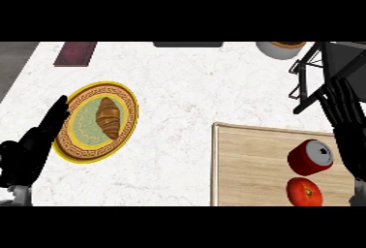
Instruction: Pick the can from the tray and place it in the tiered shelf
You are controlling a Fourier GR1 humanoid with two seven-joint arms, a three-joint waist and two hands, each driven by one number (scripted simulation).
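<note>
Head view only: can (310,157) sitting on wooden tray (250,164), just above tomato (304,192). Right hand (346,127) open, fingers straight, right beside can, not wrapped round it yet. Left hand (32,145) open, resting by croissant plate (127,104). Looks like reach step; calls for curling round can next, then lifting toward tiered shelf (336,60). No readable label

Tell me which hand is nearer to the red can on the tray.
The right hand. It stands just right of the can, fingers straight, not curled round it. The left hand rests far across the counter, at the left of the plate.
</note>
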